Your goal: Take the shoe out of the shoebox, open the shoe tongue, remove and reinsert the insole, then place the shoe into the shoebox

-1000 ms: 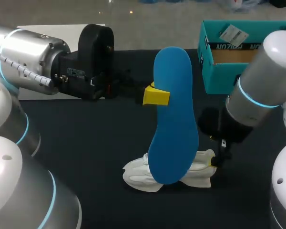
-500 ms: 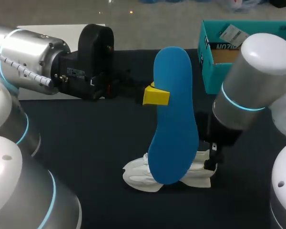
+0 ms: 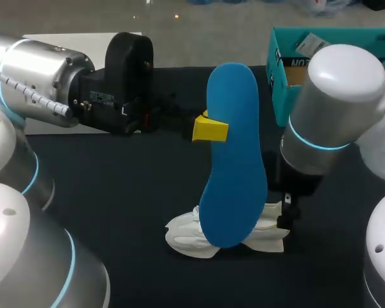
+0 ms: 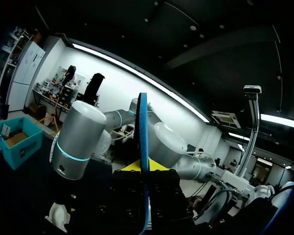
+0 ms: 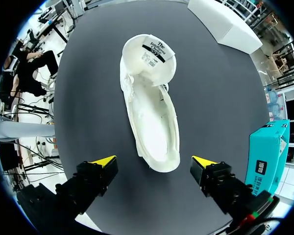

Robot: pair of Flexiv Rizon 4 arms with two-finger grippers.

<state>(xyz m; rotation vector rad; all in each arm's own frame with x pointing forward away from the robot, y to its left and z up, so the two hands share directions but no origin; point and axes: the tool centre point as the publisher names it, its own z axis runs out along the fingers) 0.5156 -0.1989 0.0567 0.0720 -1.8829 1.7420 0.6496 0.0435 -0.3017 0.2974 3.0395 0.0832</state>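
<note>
Blue insole (image 3: 234, 160), already out of the white shoe (image 5: 152, 122) lying on the dark desk (image 3: 115, 192), stands clamped in the left claw (image 3: 208, 128) as the right claw (image 5: 154, 161) hangs spread over the shoe, leaving reinsertion and the return to the teal shoebox (image 3: 282, 102) to do.

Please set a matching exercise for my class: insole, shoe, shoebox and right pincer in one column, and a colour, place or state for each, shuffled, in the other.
1. insole
2. shoe
3. shoebox
4. right pincer

A. open, above the shoe
B. teal, near the table's far right corner
C. blue, held upright in the left pincer
D. white, resting on the table

Pairs: 1-C, 2-D, 3-B, 4-A
</note>
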